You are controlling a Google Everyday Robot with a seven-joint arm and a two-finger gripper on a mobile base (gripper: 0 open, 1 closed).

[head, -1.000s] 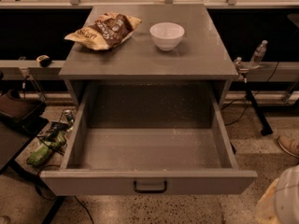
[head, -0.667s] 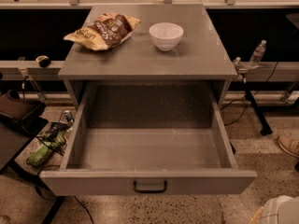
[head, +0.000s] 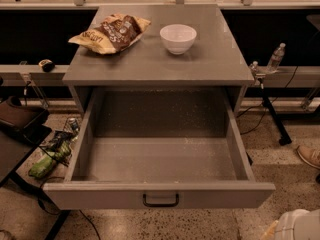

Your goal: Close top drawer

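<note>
At the bottom right corner of the view, only a pale, rounded part of the gripper (head: pixel 296 225) shows above the speckled floor (head: pixel 280 149). Whether it is open or closed cannot be told, and nothing is seen in its hold.

Up and to the left of the gripper, the top drawer (head: pixel 100 196) stands pulled far out of the grey cabinet (head: pixel 150 66). Its inside is bare, and its black bar handle (head: pixel 160 200) is well left of the gripper and apart from it. Farther away, on the cabinet's top, lie a chip bag (head: pixel 111 33) and, beside it, a white bowl (head: pixel 178 38). A water bottle (head: pixel 276 58) stands on a ledge straight beyond the gripper. A shoe (head: pixel 310 156) is just above it at the right edge. Far to the left, green litter (head: pixel 47 161) lies on the floor.

A second ago the pale shape stood higher on the right edge; it has since sunk into the corner. The drawer is as far out as before.
</note>
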